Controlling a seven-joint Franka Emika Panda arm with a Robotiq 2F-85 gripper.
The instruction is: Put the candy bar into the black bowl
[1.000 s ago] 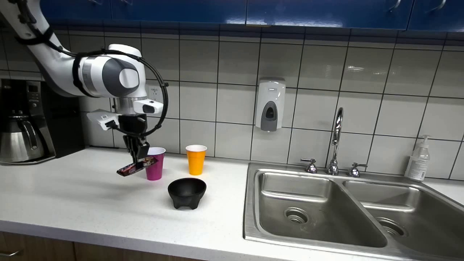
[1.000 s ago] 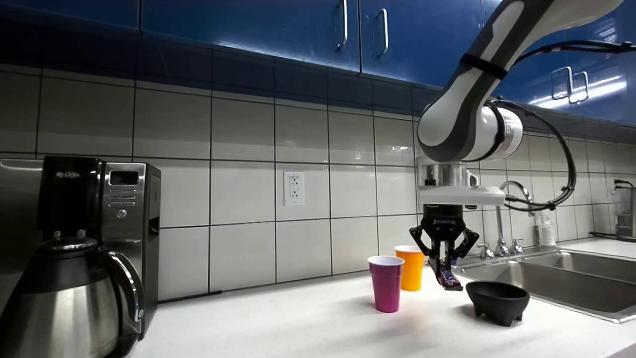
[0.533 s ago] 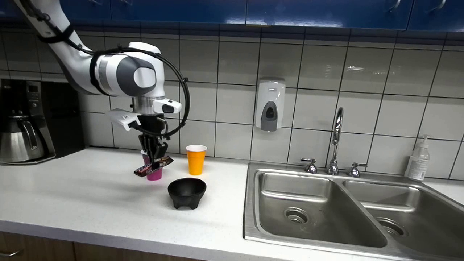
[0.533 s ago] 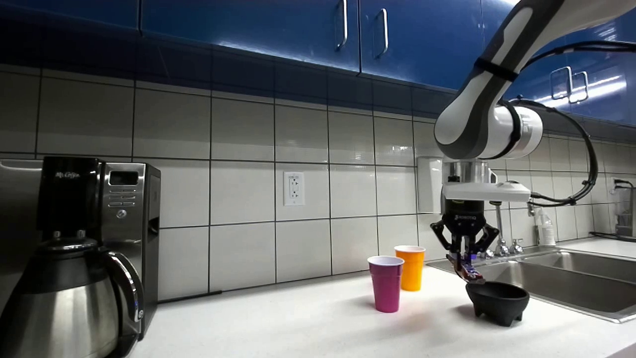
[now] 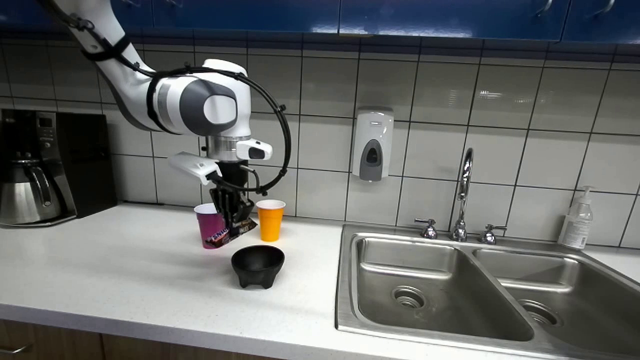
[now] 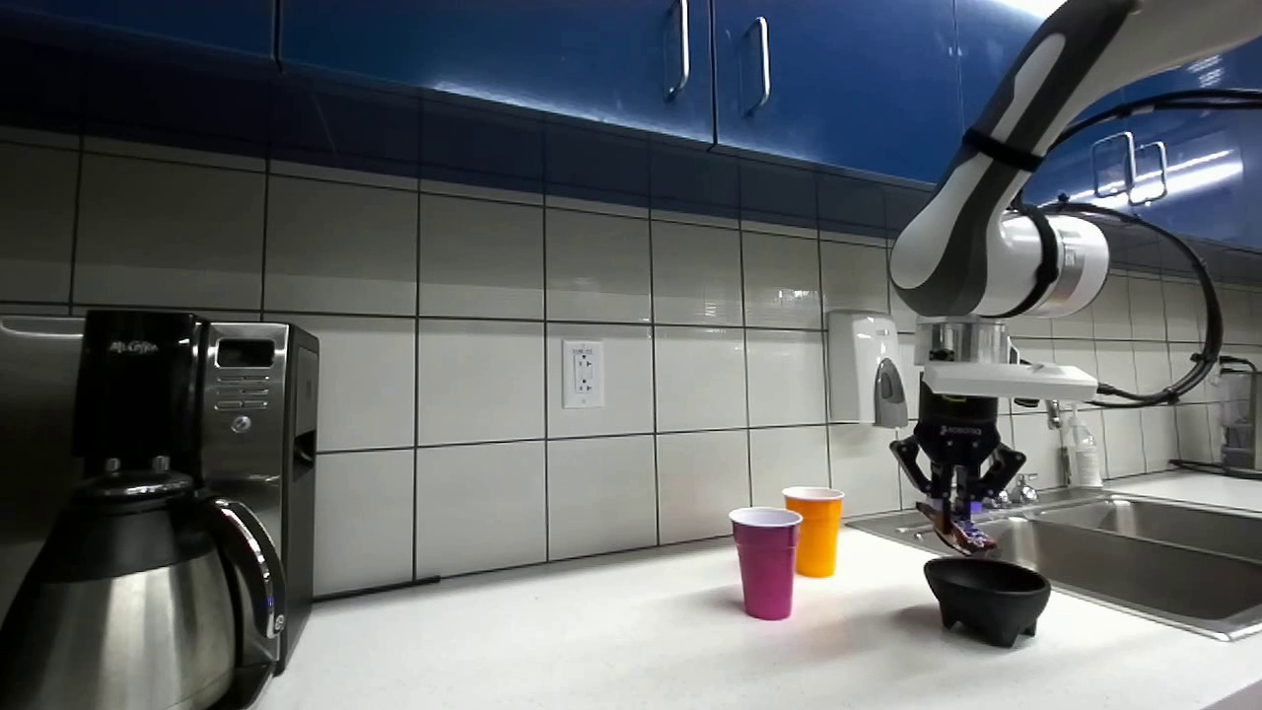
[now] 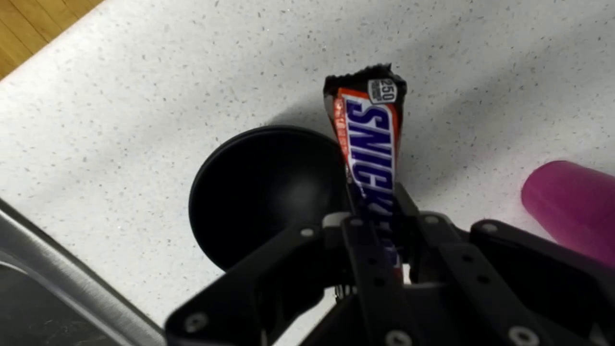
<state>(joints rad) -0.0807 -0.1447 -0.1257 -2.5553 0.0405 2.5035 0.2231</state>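
Nearest the wrist camera is the hand [image 7: 379, 204], its fingers parted only by the width of the candy bar [image 7: 367, 144], which they pinch by its long sides near the middle. The bar's lettered end reaches toward 12 o'clock; the fingers hide much of the rest there, though an exterior view shows a stretch of wrapper beyond them too. I expect a light, fairly firm piece in a slick wrapper that could slide or twist under a poor pinch, with a filling that dents if squeezed hard. The middle is the right place to hold it; the thin crimped ends would likely fold.

Below comes the black bowl [image 7: 259, 192], at 9 o'clock from the hand in the wrist view, where the bar overlaps its rim near 2 o'clock. In both exterior views it stands upright on the bench [image 7: 144, 96], at about 5 o'clock from the hand, with the bar held higher and not yet inside. The bar looks nearly as long as the bowl is wide, so it may lodge aslant; I would centre it and release low.

Farther out, the pink cup [image 7: 571, 206] stands at 3 o'clock and the rim of the sink [image 7: 72, 281] runs between 8 and 9. In an exterior view, the orange cup [image 5: 270, 222] stands between 2 and 3 o'clock from the hand.
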